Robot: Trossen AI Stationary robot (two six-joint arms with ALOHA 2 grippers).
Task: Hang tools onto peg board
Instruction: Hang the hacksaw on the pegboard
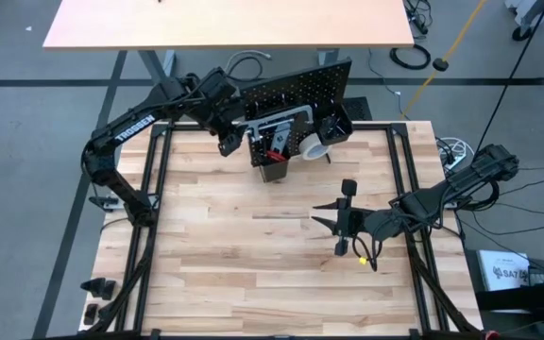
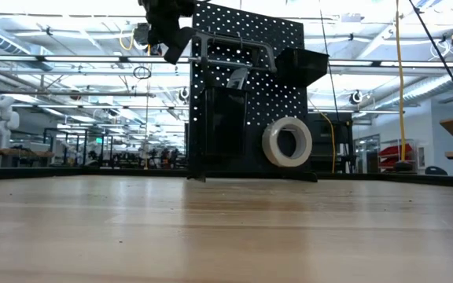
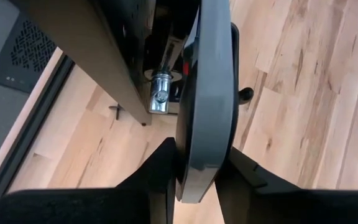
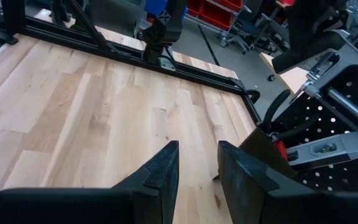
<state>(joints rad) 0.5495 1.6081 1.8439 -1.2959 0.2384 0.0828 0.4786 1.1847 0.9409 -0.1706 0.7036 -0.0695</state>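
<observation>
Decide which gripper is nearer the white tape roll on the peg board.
Left. The left gripper is up at the peg board, gripping the grey hacksaw beside the tape roll. The right gripper hangs over mid-table, farther off.

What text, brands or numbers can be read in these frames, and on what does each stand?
"TROSSEN": white letters along the left arm, high view.
White box on the floor beside the table: dark print, too blurred to read.
Peg board, grey hacksaw and tape roll: no readable marks.
</observation>
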